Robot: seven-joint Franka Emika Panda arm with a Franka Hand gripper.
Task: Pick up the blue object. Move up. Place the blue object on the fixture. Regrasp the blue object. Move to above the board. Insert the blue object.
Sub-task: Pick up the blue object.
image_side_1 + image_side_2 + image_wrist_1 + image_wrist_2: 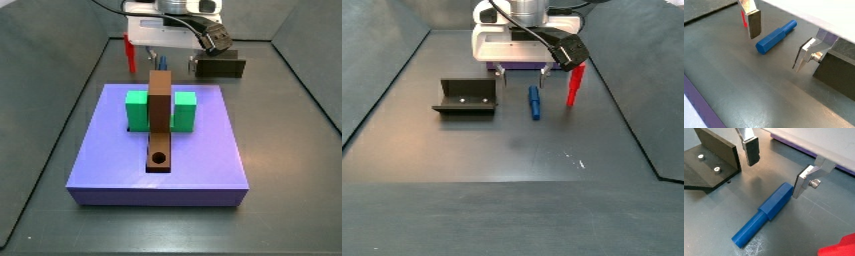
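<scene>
The blue object (533,102) is a short blue peg lying flat on the dark floor; it shows in both wrist views (776,37) (764,213). My gripper (523,70) hangs open just above it, and also shows in both wrist views (775,51) (775,179). The fingers (753,25) straddle one end of the peg without touching it. The fixture (465,97) stands on the floor beside the peg, and appears in a wrist view (711,163) and a side view (218,67). The board (201,150) lies nearer that side camera.
A red peg (572,85) stands on end on the far side of the blue peg from the fixture. The board carries two green blocks (138,110) and a brown bar (160,125) with a round hole (159,158). Dark walls ring the floor.
</scene>
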